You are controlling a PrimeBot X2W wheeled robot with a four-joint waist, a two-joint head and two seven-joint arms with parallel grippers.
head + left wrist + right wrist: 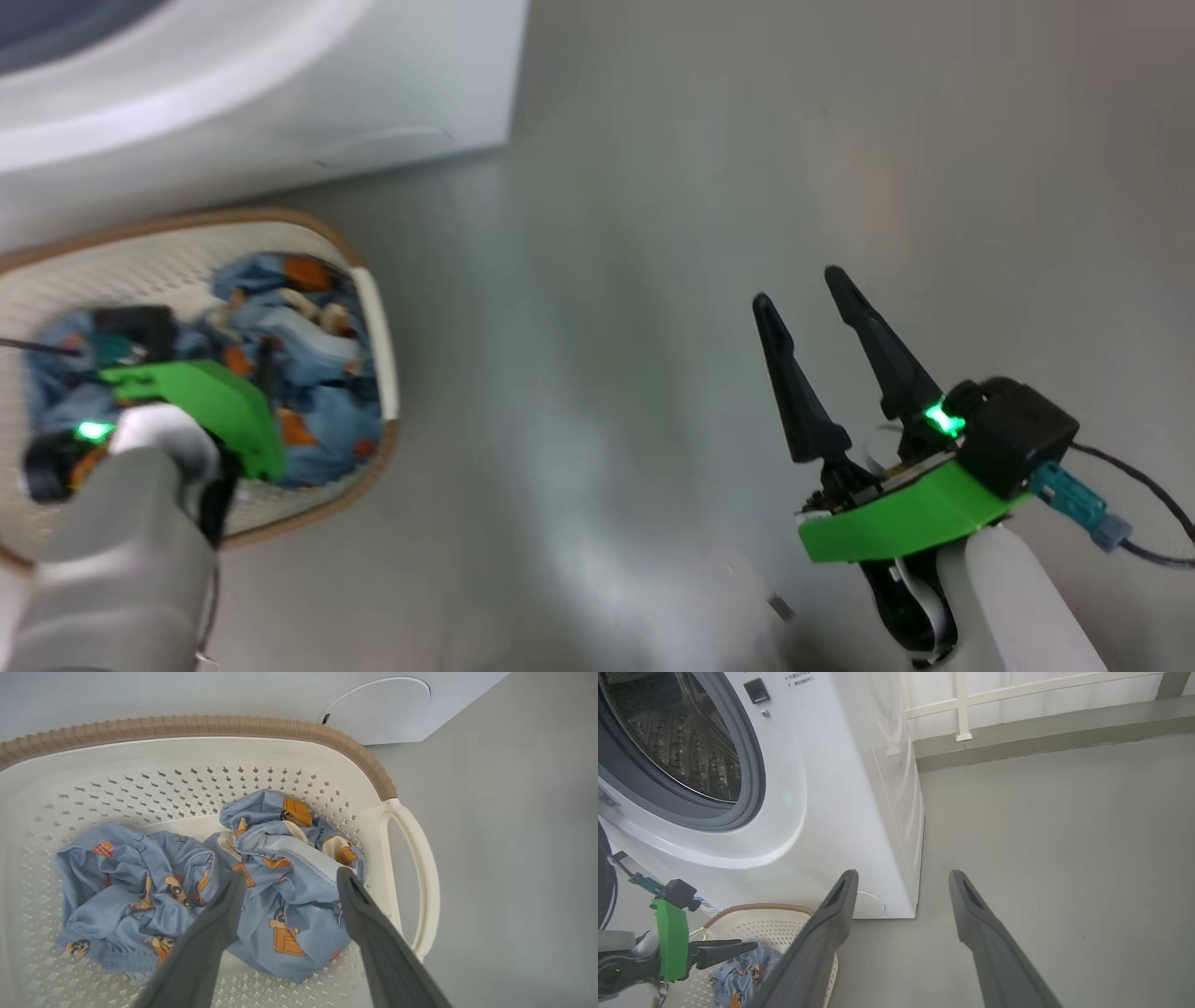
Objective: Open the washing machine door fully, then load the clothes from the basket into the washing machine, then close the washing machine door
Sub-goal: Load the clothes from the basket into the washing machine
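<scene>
- The clothes [140, 882] — light blue fabric printed with orange-brown bears, with some white trim — lie crumpled in 2 bundles inside the basket [187, 779].
- The basket is cream and perforated with a brown woven-look rim.
- The washing machine [822, 788] stands just behind the basket.
- Left gripper [290, 876]: over the basket, fingers spread wide, holding nothing.
- Right gripper [798, 287]: well right of the basket, fingers wide and empty.

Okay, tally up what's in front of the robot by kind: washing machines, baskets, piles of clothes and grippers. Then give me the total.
Washing machine: 1
Basket: 1
Clothes pile: 1
Grippers: 2 (left gripper, right gripper)
Total: 5
</scene>
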